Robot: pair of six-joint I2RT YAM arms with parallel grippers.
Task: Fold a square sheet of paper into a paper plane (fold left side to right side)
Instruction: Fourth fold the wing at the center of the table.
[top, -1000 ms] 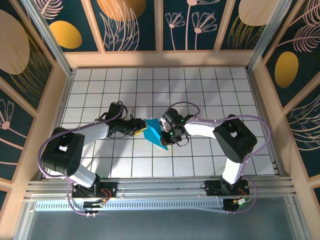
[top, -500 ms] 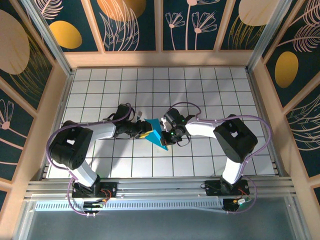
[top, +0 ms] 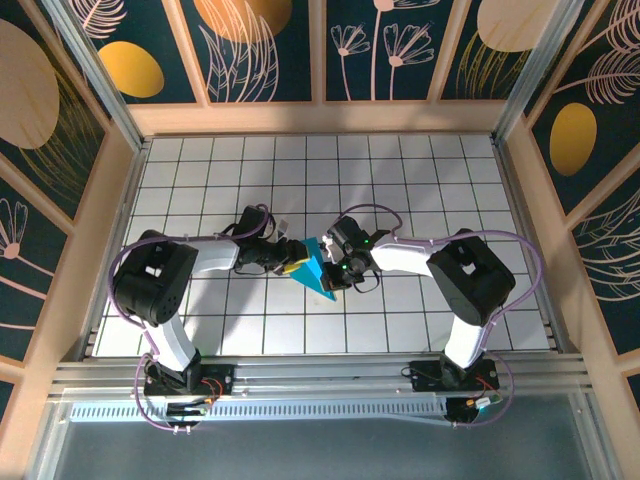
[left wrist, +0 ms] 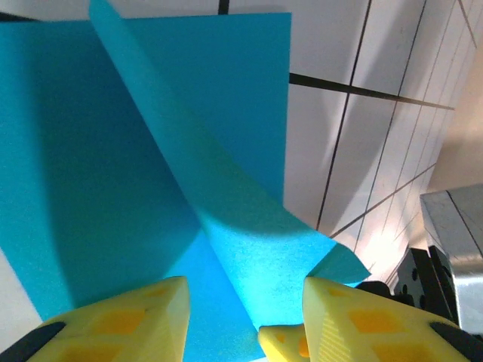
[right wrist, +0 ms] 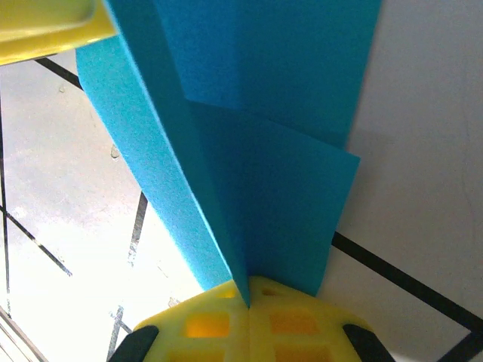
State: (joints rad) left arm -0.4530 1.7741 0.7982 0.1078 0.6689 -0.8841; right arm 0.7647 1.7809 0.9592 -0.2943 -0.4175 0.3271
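folded cyan paper [top: 312, 268], R fingers [right wrist: 204, 328] pinching it, L fingers [left wrist: 121, 328] apart

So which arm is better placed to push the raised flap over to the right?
Left, likely: the left gripper is open astride the raised flap of the sheet, while the right gripper is shut on it, anchoring.

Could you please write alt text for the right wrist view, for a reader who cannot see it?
The right claw, yellow fingers shut, pinches the folded cyan-blue sheet of paper at its near edge, over a white tiled table. A yellow finger of the left claw shows at the top left.
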